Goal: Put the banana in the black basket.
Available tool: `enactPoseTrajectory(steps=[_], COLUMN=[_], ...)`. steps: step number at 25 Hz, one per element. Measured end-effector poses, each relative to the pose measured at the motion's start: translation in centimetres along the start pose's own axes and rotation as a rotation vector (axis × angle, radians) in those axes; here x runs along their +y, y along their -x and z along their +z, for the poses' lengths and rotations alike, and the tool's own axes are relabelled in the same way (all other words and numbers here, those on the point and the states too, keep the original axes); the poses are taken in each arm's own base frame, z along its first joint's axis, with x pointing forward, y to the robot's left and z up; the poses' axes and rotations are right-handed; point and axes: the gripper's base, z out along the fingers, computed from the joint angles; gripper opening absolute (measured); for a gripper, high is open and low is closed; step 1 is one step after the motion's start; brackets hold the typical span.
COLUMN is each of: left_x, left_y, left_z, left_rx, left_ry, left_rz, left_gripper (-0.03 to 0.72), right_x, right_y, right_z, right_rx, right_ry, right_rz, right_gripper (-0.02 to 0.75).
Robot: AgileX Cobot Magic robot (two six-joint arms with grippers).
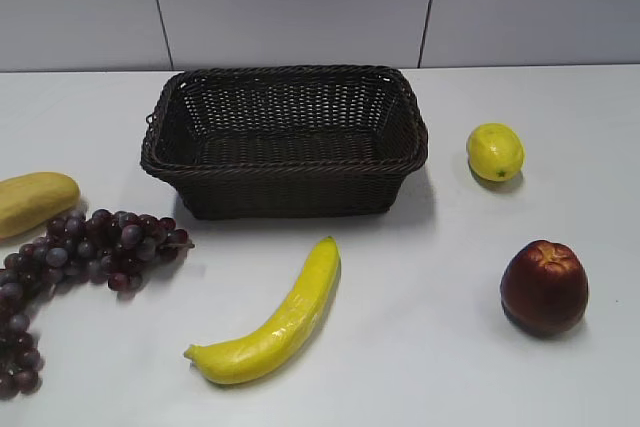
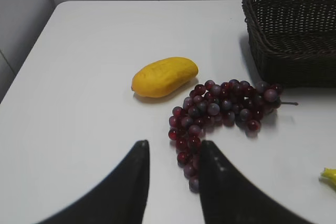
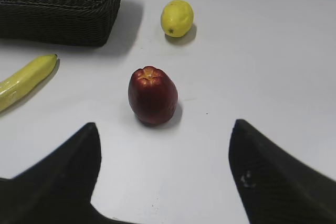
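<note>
Banana (image 1: pixel 272 325) lying on the white table (image 1: pixel 420 347), just in front of the black basket (image 1: pixel 285 142), not touching it. Basket holding nothing. Left pincer (image 2: pixel 172 153) slightly apart above the grape bunch (image 2: pixel 220 111), beside a mango (image 2: pixel 164 76). Right pincer (image 3: pixel 164 135) wide apart, gripping nothing, near the red apple (image 3: pixel 152 95); lemon (image 3: pixel 177 18) beyond.

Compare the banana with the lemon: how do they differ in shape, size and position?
The banana is long and curved; the lemon is small and round. The banana lies in front of the black basket; the lemon sits to the basket's right. Both are yellow and rest on the table, outside the basket.
</note>
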Motion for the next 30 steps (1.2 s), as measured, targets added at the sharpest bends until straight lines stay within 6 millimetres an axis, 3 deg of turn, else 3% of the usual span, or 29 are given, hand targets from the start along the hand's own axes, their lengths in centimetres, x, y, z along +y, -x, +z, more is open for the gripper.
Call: enactPoseTrajectory(steps=[30], left_x=[0.00], left_y=[0.00], left_z=[0.00], left_rx=[0.000], left_ry=[0.000], left_rz=[0.000], left_gripper=[0.290], right_x=[0.00], right_y=[0.00], right_z=[0.00], right_rx=[0.000], right_ry=[0.000], right_rz=[0.000], right_gripper=[0.571])
